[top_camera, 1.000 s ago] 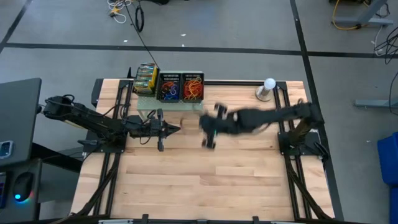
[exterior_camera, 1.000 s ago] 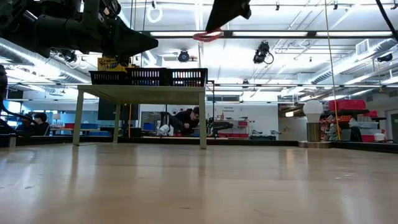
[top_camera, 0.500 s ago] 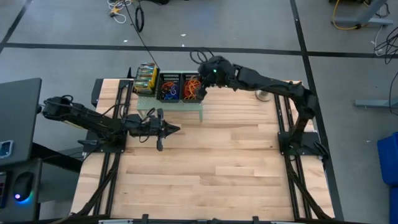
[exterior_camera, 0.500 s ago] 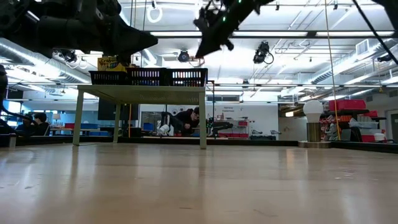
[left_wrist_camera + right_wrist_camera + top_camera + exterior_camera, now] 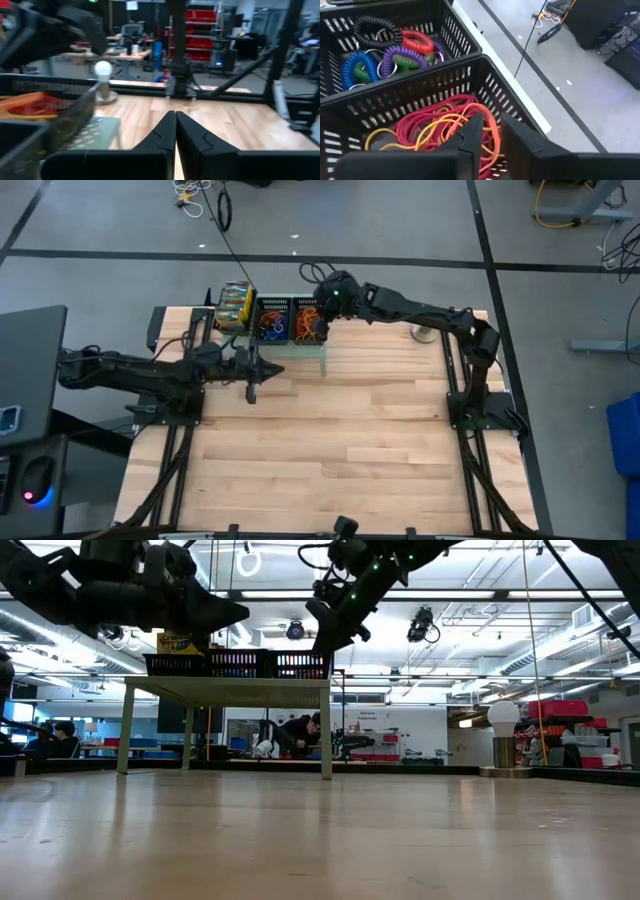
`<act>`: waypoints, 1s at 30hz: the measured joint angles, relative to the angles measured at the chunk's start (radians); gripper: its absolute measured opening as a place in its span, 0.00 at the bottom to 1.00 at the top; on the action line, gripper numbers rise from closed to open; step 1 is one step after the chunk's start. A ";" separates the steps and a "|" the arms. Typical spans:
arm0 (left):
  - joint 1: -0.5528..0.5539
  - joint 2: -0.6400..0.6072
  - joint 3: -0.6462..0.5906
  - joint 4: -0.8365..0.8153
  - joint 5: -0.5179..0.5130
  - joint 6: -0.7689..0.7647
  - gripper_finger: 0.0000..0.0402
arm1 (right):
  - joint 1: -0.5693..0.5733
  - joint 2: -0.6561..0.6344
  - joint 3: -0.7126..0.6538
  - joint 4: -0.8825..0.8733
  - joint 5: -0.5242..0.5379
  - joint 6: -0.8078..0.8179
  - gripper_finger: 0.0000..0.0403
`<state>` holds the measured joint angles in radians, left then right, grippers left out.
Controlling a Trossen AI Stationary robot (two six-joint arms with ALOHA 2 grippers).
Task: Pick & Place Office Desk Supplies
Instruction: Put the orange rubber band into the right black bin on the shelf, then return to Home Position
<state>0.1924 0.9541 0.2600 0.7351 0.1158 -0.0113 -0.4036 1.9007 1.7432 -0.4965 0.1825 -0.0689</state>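
Observation:
Thin red, orange and yellow rubber bands (image 5: 445, 125) lie tangled in the right black mesh tray (image 5: 308, 320) on the pale-green shelf (image 5: 230, 685). Coiled blue, purple, red and black loops (image 5: 385, 50) fill the middle tray (image 5: 271, 322). Yellow-green packets (image 5: 235, 305) sit in the left tray. My right gripper (image 5: 491, 122) hangs over the right tray (image 5: 322, 640), open by a narrow gap in which red strands show. My left gripper (image 5: 175, 116) is shut and empty, level beside the shelf's near side (image 5: 280, 369). My right gripper points slanting down into the right tray from the table's right side. Its fingertips (image 5: 475, 120) stand just over the red bands (image 5: 492, 142). Whether they touch a strand, I cannot tell.
A white bulb-shaped thing on a stand (image 5: 432, 320) is at the table's far right. The shelf stands on legs (image 5: 327, 730) at the far edge. Bare wood (image 5: 340, 450) spreads across the middle and near part of the table. People sit in the room beyond.
My right gripper swung from the table's middle, where a red loop hung from it, toward the far edge and dropped to the right tray; the loop no longer hangs below it. My left gripper moved a little toward the far edge, closer to the shelf.

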 joint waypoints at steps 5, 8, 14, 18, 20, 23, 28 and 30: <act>0.019 -0.076 0.000 -0.071 -0.017 0.017 0.03 | 0.000 0.000 0.000 0.024 0.000 -0.003 0.26; 0.017 -0.120 0.000 -0.093 -0.063 0.023 0.03 | 0.005 -0.004 0.000 0.023 0.011 -0.022 0.27; 0.017 -0.180 0.000 -0.161 -0.107 0.046 0.03 | 0.038 -0.074 0.000 -0.011 -0.012 -0.096 0.13; 0.017 -0.214 0.000 -0.184 -0.120 0.057 0.03 | 0.067 -0.122 -0.074 0.062 -0.091 -0.107 0.02; 0.017 -0.231 0.000 -0.187 -0.120 0.064 0.03 | 0.081 -0.154 -0.149 0.127 -0.103 -0.107 0.03; 0.017 -0.247 0.000 -0.195 -0.120 0.070 0.03 | 0.104 -0.219 -0.293 0.249 -0.105 -0.104 0.03; 0.019 -0.253 -0.006 -0.209 -0.125 0.098 0.03 | 0.144 -0.388 -0.553 0.458 -0.104 -0.085 0.01; 0.028 -0.264 -0.032 -0.199 -0.126 0.107 0.03 | 0.156 -0.459 -0.653 0.521 -0.105 -0.069 0.02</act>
<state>0.2204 0.6900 0.2278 0.5359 -0.0098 0.0953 -0.2472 1.4414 1.0899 0.0245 0.0780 -0.1382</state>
